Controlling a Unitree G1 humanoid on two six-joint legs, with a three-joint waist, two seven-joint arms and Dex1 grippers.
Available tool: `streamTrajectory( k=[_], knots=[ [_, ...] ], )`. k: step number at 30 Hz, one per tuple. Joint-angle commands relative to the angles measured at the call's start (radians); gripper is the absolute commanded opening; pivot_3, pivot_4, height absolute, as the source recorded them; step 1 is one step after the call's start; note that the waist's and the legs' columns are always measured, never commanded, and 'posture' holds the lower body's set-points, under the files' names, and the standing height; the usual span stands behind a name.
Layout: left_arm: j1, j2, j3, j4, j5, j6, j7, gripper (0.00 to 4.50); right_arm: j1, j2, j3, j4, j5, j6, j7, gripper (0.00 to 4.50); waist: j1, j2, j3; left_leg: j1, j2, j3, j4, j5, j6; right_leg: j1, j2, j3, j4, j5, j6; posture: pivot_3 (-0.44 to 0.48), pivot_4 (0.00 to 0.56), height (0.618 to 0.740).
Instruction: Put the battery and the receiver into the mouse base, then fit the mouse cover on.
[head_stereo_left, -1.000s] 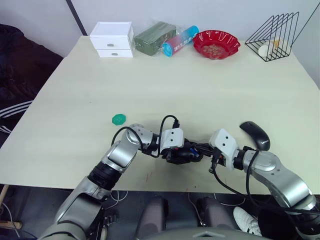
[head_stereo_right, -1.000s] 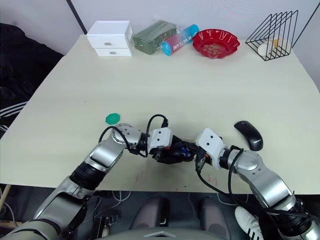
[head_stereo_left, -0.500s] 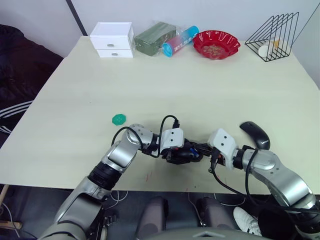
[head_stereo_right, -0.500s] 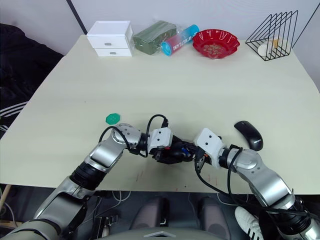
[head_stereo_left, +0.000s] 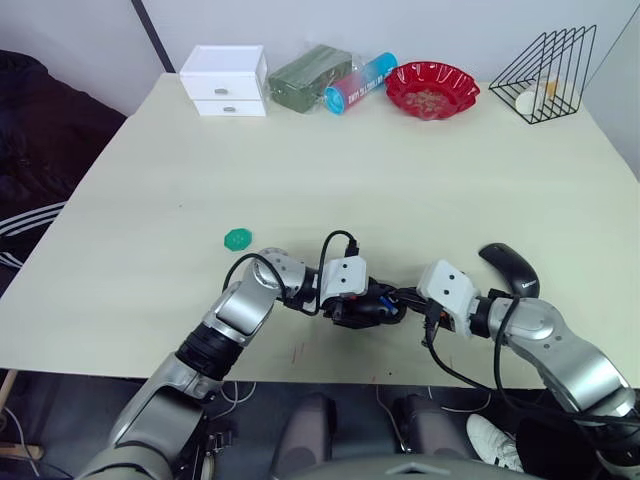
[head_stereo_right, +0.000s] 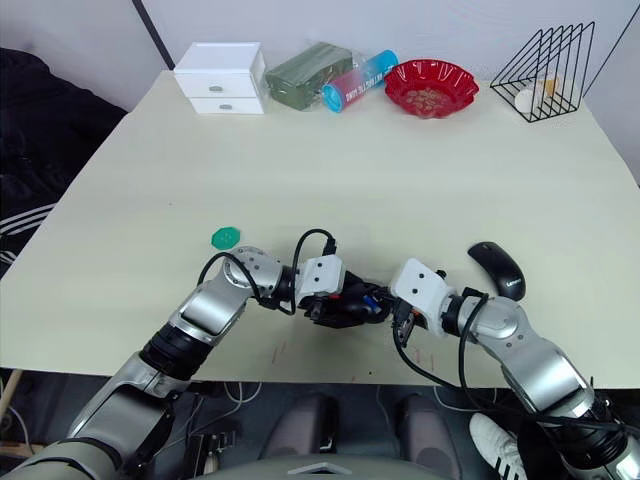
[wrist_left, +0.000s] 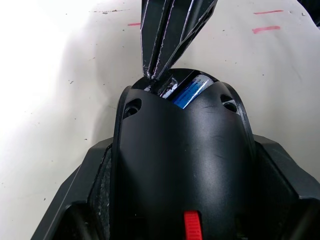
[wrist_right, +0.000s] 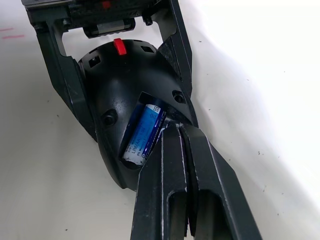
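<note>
Low in the frame, the left gripper (wrist_right: 120, 75) clamped the mouse base (wrist_right: 130, 90) — battery (wrist_right: 145, 132) seated inside, the right gripper (wrist_right: 176, 131) pressed together beside it.

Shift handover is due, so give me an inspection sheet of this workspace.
Surface: cream table, red marks near the front edge.
Job's things: battery lying in the mouse base; mouse cover apart, to the right.
Clutter: green disc, white drawer box, green pouch, tube, red bowl, wire rack.
Grippers: left gripper clamps the mouse base; right gripper shut, tips at the battery slot.
Cables: black loops on both wrists.
Surroundings: dark clothing at left.
</note>
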Motion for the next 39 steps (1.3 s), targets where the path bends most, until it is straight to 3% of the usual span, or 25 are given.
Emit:
streamTrajectory(
  k=[1, 13, 24, 29, 39],
  knots=[
    [0.007, 0.014, -0.025, 0.008, 0.033, 0.000, 0.001, 2.95, 0.017, -0.018, 0.034, 0.043, -0.038, 0.003, 0.021, 0.02, 0.000, 0.000, 0.000, 0.000, 0.000, 0.000, 0.000, 0.000, 0.000, 0.000, 0.000, 0.000, 0.000, 0.000, 0.000, 0.000, 0.150, 0.740],
    [0.010, 0.014, -0.023, 0.005, 0.033, 0.002, 0.004, 2.95, 0.019, 0.003, 0.023, 0.063, -0.061, -0.031, 0.032, 0.02, -0.002, 0.000, 0.000, 0.012, 0.000, 0.001, -0.003, 0.000, 0.000, 0.011, 0.000, 0.001, -0.001, -0.001, -0.001, 0.000, 0.150, 0.740],
    [0.003, 0.011, -0.020, 0.009, 0.031, 0.005, 0.004, 2.95, 0.067, 0.059, -0.128, 0.014, 0.036, -0.116, 0.046, 0.02, -0.001, 0.000, 0.000, 0.012, 0.000, 0.001, -0.003, 0.000, 0.000, 0.011, 0.000, 0.002, -0.001, -0.001, 0.000, 0.000, 0.150, 0.740],
    [-0.009, 0.009, -0.018, 0.008, 0.024, 0.015, -0.001, 2.95, 0.222, 0.044, -0.293, -0.044, 0.128, -0.223, 0.096, 0.02, 0.003, 0.000, 0.001, 0.011, 0.000, 0.001, -0.003, 0.000, 0.000, 0.011, 0.000, 0.001, -0.002, -0.001, 0.000, 0.000, 0.150, 0.740],
    [-0.011, 0.015, -0.011, -0.002, 0.012, 0.033, -0.010, 2.95, 0.440, 0.073, -0.434, -0.026, 0.168, -0.433, 0.133, 0.02, -0.003, 0.000, 0.001, 0.012, 0.000, 0.002, -0.003, 0.000, 0.000, 0.011, 0.000, 0.003, -0.001, -0.001, 0.000, 0.000, 0.150, 0.740]
  ],
)
